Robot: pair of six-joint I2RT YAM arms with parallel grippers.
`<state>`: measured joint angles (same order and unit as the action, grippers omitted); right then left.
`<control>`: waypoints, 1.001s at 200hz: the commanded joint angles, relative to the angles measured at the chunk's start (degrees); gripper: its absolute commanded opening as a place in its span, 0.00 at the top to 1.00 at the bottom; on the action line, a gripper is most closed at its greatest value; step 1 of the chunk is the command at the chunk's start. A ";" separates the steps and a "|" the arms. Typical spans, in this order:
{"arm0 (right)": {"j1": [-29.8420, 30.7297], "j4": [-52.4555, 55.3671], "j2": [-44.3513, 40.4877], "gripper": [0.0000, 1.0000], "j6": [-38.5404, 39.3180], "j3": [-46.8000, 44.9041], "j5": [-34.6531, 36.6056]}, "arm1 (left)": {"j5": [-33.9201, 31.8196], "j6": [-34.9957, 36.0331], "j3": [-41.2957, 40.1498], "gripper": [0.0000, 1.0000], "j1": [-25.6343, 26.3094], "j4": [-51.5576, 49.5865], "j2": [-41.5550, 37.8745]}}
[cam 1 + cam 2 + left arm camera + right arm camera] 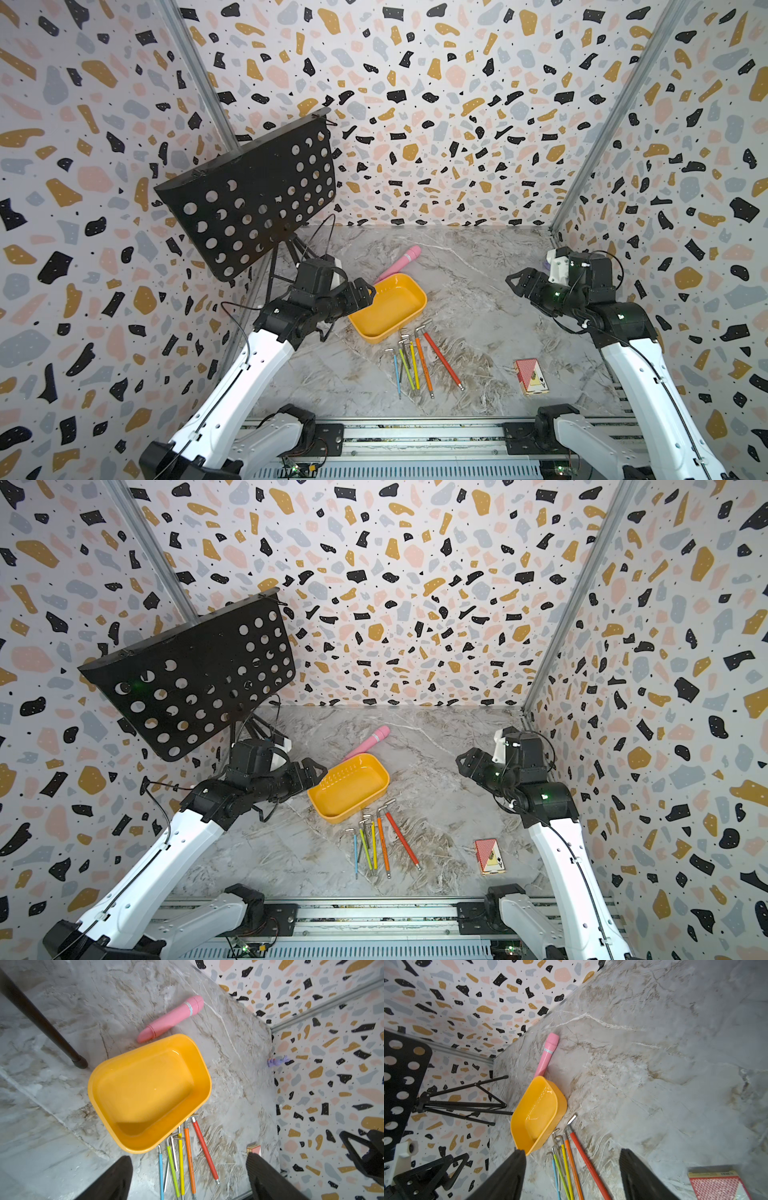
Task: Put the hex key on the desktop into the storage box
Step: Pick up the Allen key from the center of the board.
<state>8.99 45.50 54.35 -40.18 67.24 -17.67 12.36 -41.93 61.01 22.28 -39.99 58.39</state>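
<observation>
Several slim hex keys (pixel 424 366), coloured sleeves

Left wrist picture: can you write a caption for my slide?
Empty yellow storage box on the marble desktop, coloured hex keys lined up beside it.

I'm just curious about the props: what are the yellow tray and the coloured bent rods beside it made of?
The storage box looks like glossy plastic: smooth walls with soft highlights. The hex keys show bare silvery metal at their bent ends; the matte coloured sleeves on the shafts may be plastic or rubber.
</observation>
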 commanded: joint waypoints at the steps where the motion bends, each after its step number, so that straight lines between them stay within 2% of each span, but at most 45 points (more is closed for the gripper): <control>1: 0.92 4.51 -1.94 0.25 2.14 1.08 -2.90 | -3.72 1.16 0.74 0.14 2.12 -6.96 -1.86; 60: 2.70 4.12 -5.10 0.26 1.87 0.93 -10.88 | -8.38 0.15 0.41 0.20 10.27 -14.12 -3.21; 92: 3.09 5.40 -5.41 0.27 1.73 2.28 -13.71 | -11.59 -1.83 -0.67 0.28 14.98 -16.17 -3.28; 118: 3.57 5.88 -6.03 0.27 2.69 2.37 -16.26 | -15.14 -5.52 -3.54 0.34 20.02 -17.01 -2.91; 152: 5.21 2.60 -10.13 0.29 3.19 -0.53 -21.52 | -21.00 -12.99 -5.43 0.35 29.98 -17.25 -1.71; 200: 5.77 3.65 -15.58 0.29 1.57 -3.73 -22.25 | -24.18 -20.70 -6.32 0.40 39.81 -15.35 3.97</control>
<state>14.52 48.60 40.66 -38.26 64.18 -38.37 -8.19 -56.88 55.53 58.87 -56.38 59.61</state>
